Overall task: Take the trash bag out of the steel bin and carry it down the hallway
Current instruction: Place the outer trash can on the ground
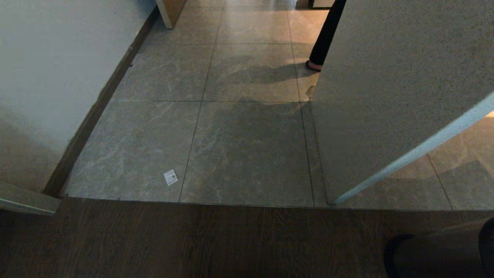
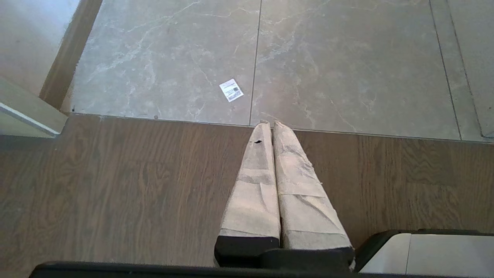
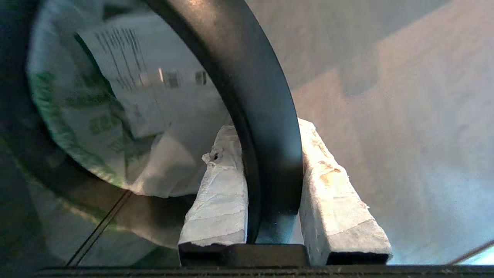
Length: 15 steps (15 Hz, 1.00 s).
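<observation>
My right gripper (image 3: 266,129) is shut on the black rim ring (image 3: 266,88) of the steel bin, one padded finger inside the ring and one outside. Inside the bin lies the trash bag (image 3: 170,170), white crinkly plastic with green-and-white printed packaging (image 3: 96,100) at its top. In the head view only a dark part of the steel bin (image 1: 436,251) shows, at the lower right corner, and the right gripper is out of sight there. The left gripper (image 2: 269,124) hangs shut and empty over brown wood flooring. The hallway (image 1: 247,116) of grey marble-look tiles runs ahead.
A small white scrap (image 1: 170,177) lies on the tiles near the wood threshold (image 1: 193,239). A wall with dark skirting (image 1: 96,108) bounds the left. A pale open door panel (image 1: 386,96) juts in from the right. A person's dark leg (image 1: 326,38) stands behind it.
</observation>
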{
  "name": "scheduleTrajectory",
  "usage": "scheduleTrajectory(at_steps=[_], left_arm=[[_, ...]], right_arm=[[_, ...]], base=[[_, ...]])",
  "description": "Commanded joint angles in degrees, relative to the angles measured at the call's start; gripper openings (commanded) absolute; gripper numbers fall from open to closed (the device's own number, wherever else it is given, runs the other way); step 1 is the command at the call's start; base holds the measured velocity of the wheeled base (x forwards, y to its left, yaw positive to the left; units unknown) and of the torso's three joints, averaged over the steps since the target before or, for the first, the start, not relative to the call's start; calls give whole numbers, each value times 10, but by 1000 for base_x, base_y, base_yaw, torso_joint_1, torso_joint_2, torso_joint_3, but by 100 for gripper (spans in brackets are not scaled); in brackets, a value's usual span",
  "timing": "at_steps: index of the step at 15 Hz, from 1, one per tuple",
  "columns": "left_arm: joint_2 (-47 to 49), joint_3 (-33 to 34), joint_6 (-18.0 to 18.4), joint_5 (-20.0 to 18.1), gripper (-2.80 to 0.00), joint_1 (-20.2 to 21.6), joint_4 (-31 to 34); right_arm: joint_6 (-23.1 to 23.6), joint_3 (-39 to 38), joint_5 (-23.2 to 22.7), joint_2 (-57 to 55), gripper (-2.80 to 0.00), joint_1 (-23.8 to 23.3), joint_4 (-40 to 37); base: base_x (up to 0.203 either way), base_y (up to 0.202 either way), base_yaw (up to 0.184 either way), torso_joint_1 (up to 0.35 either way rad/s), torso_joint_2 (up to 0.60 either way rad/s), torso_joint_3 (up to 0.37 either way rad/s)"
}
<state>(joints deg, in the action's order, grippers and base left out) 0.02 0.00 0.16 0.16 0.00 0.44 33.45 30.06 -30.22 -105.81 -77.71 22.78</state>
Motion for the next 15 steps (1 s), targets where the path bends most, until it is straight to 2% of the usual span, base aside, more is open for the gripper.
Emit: scheduleTrajectory(at_steps=[1, 5, 15], left_arm=[[0, 0, 0, 0, -280, 0, 0], [0, 0, 0, 0, -280, 0, 0], [0, 0, 0, 0, -280, 0, 0]], right_arm=[[4, 9, -3, 49, -280, -14, -10], [21, 45, -10, 127, -280, -15, -87], [28, 255, -27, 248, -280, -16, -463]], base=[[0, 0, 0, 0, 0, 0], [0, 0, 0, 0, 0, 0], [0, 0, 0, 0, 0, 0]])
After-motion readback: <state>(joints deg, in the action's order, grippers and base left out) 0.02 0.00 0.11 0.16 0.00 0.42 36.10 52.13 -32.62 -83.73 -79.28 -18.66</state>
